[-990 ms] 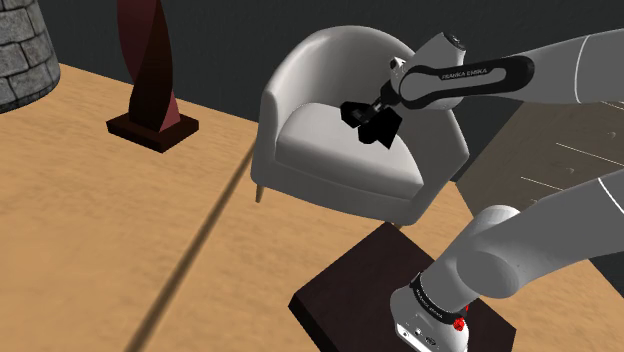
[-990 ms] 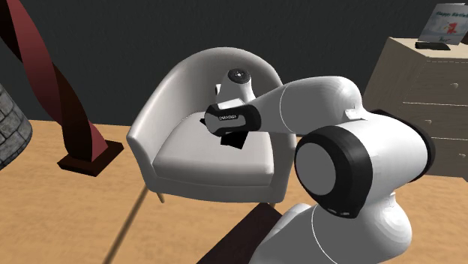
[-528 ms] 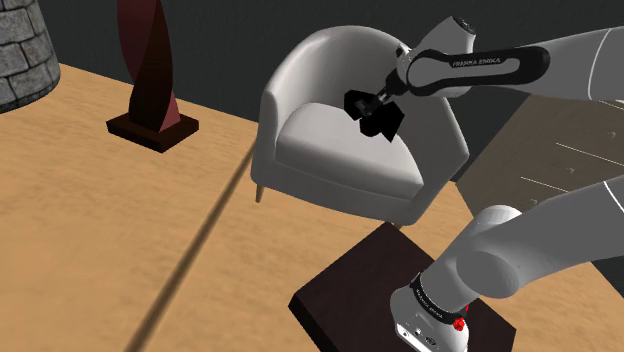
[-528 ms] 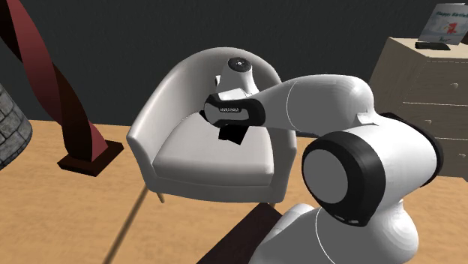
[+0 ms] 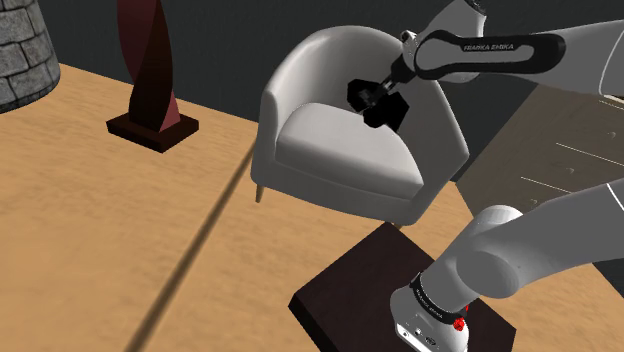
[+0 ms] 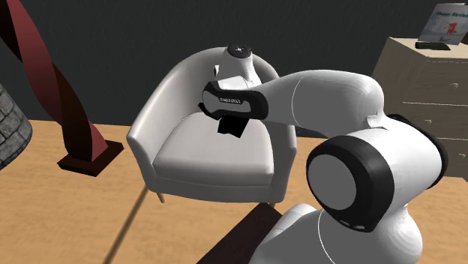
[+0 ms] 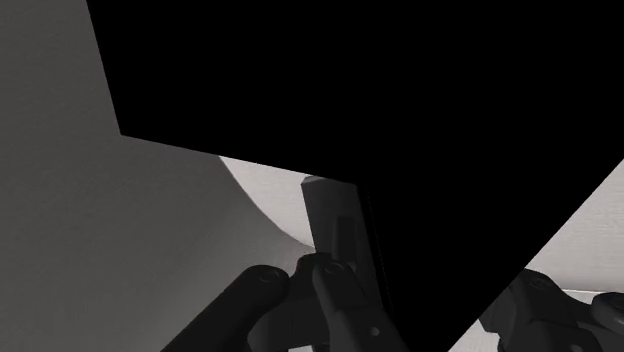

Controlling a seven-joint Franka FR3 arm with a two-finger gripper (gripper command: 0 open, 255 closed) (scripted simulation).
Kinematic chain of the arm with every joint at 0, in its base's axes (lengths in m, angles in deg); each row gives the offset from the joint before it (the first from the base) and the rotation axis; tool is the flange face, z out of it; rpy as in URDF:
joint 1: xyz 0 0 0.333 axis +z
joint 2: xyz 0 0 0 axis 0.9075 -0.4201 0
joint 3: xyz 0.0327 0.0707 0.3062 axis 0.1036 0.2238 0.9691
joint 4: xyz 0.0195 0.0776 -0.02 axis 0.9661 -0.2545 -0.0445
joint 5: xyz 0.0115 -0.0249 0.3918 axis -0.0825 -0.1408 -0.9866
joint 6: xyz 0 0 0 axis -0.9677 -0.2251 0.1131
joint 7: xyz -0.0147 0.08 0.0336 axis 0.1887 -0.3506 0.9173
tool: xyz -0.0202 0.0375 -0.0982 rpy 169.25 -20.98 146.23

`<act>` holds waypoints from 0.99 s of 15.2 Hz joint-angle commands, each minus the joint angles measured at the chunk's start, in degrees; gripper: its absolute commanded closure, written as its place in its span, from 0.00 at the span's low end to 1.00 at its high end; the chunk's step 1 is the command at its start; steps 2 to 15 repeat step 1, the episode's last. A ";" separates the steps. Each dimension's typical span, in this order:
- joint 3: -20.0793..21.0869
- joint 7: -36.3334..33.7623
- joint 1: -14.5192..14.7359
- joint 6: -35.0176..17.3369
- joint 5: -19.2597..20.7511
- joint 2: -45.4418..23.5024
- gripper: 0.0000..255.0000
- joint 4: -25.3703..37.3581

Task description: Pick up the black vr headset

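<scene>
Where the shoulder view starts at its left edge, a piece of grey stone wall (image 5: 20, 50) stands on the wood floor (image 5: 100, 230). Beside it a dark red twisted sculpture (image 5: 148, 60) rises from a square base. Past the middle sits a white armchair (image 5: 300, 90) with a rounded back. Above its seat cushion, clear of it and in front of the backrest, hangs the gripper (image 5: 374, 100). Its fingers are closed around the black headset (image 5: 387, 113), which touches nothing else. The white arm (image 5: 585, 60) runs off to the right, and its foot sits on the dark stand (image 5: 350, 290) at the lower right.

From the second exterior view, the headset hangs under the wrist over the seat. A pale dresser (image 6: 420, 82) with a card (image 6: 448, 22) on top stands at the right.

Seen from the wrist, one finger (image 7: 335, 225) lies flat against the headset's large black shape, and the other finger shows at the lower right.
</scene>
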State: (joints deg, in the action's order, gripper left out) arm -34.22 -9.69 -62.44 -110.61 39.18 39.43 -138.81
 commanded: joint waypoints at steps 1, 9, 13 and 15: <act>0.05 0.05 0.01 0.51 -0.03 0.14 1.00 0.45; 0.05 0.05 0.01 0.51 -0.03 0.14 1.00 0.45; 0.05 0.05 0.01 0.51 -0.03 0.14 1.00 0.45; 0.05 0.05 0.01 0.51 -0.03 0.14 1.00 0.45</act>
